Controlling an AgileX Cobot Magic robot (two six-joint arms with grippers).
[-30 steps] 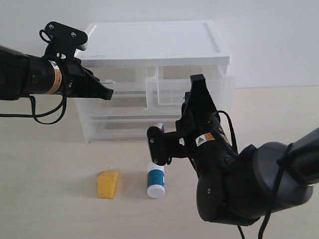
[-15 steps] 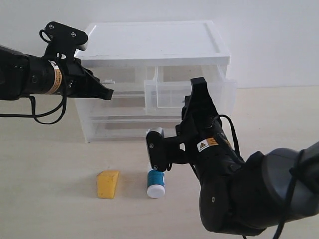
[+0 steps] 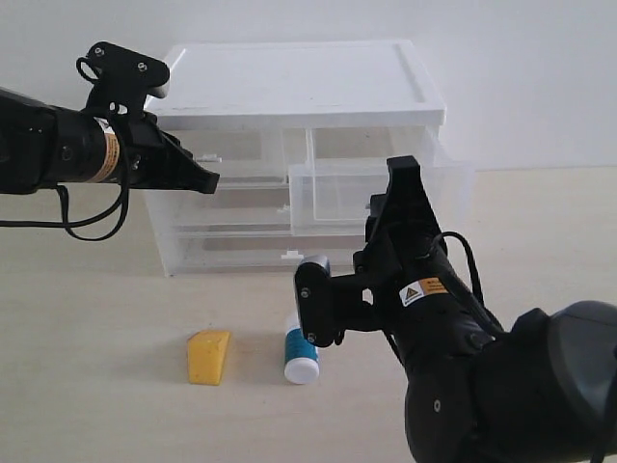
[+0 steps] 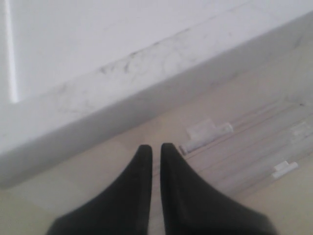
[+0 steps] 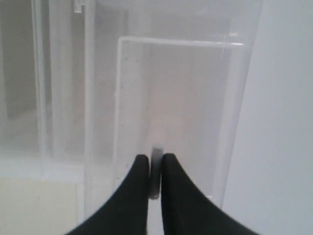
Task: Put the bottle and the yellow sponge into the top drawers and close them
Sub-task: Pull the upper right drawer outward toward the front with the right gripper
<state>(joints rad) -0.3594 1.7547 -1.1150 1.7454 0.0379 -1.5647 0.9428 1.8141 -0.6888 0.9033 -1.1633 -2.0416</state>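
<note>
Bottle (image 3: 302,359) lies on its side on the table (image 3: 96,318) in front of the cabinet (image 3: 299,82), outside any drawer. The yellow sponge (image 3: 208,356) lies just beside it, apart from it. Neither has moved since a second ago.

Exterior view: the right top drawer (image 3: 381,188) now stands further out of the cabinet than before. The right gripper (image 3: 403,170) has drawn back with it, toward the camera. That arm's wrist camera (image 3: 315,299) now covers less of the bottle's upper end. The left top drawer (image 3: 246,154) sits flush in the cabinet. The left gripper (image 3: 207,178) hovers at its front, position unchanged.

Left wrist view: the left gripper (image 4: 152,147) has its fingers drawn together with only a thin slit between them, and nothing is held. It points toward the cabinet front under the white top.

Right wrist view: the right gripper (image 5: 155,159) is pinched tight on a small grey-white tab handle (image 5: 155,174) at the front of the right top drawer (image 5: 171,41). No object is visible inside the drawer.
</note>
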